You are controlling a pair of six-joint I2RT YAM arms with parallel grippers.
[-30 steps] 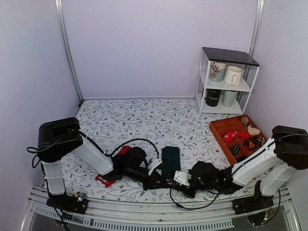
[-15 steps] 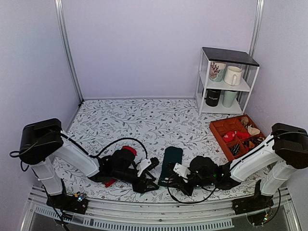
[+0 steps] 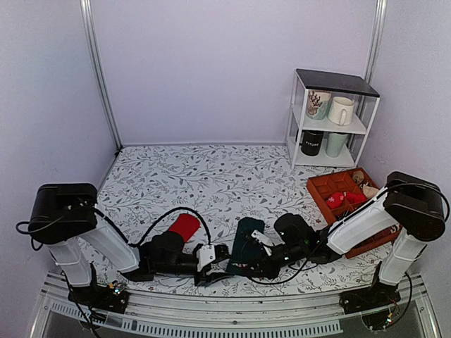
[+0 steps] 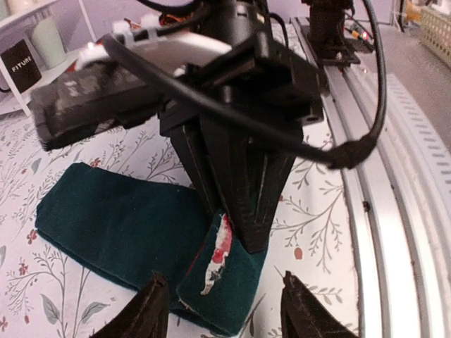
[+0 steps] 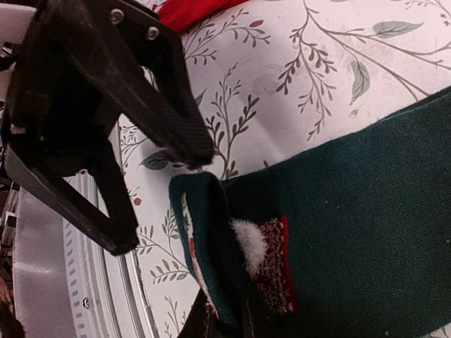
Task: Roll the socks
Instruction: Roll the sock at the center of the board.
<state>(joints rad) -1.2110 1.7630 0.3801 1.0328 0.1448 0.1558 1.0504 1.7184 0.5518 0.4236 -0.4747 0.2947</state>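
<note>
The dark teal sock [image 3: 248,238] lies flat on the flowered table, with its near end folded up [image 4: 224,271]. That fold shows a red and white patch [image 5: 271,264]. My right gripper [image 5: 229,318] is shut on the folded end; in the left wrist view its black fingers [image 4: 248,190] come down onto the fold. My left gripper [image 4: 223,280] is open, one finger on each side of the same fold without touching it. The red sock [image 3: 184,227] lies to the left, apart from the teal one, partly behind the left arm's cable. From above, both grippers [image 3: 215,255] [image 3: 241,265] meet at the teal sock's near end.
A white shelf with mugs [image 3: 331,120] stands at the back right. An orange compartment tray [image 3: 318,189] of small items sits in front of it, close to the right arm. The aluminium rail [image 3: 232,320] runs along the near edge, right in front of the grippers.
My left gripper has opened and risen a little, uncovering the red sock. My right gripper has shifted left and shut on the teal sock's folded end.
</note>
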